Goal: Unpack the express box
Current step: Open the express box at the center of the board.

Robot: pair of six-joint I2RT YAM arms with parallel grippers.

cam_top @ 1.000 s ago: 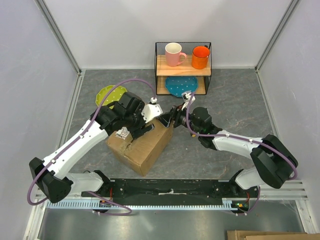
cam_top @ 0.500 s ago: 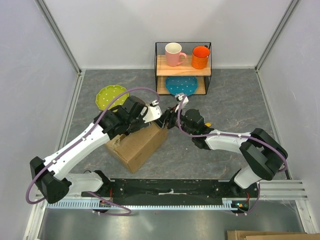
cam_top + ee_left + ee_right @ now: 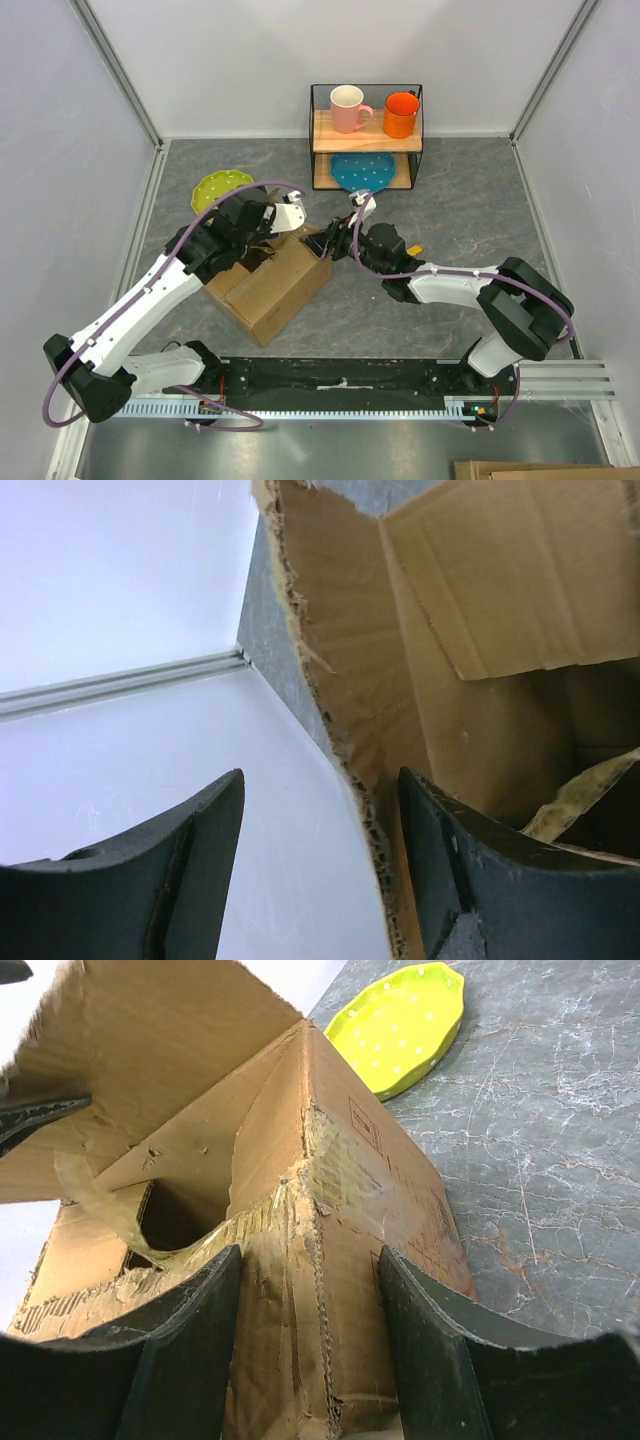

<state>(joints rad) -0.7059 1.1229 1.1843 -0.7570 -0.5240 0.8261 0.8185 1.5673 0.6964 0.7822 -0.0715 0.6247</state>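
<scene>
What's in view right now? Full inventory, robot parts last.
express box: 1, brown, flaps open, centre-left of table
scalloped plate: 1, yellow-green, table, beyond box
wire rack: 1, black, wooden shelves, table's back
left mug: 1, pink, rack's top shelf
right mug: 1, orange, rack's top shelf
round plate: 1, blue, rack's lower shelf
flat cardboard: count unclear, brown, off table, bottom-right
left pincer: 1, black, open, astride box's torn flap
right pincer: 1, black, shut on box's corner

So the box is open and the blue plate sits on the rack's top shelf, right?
No: the blue plate sits on the rack's bottom shelf, as the top view shows. The box is open.
</scene>
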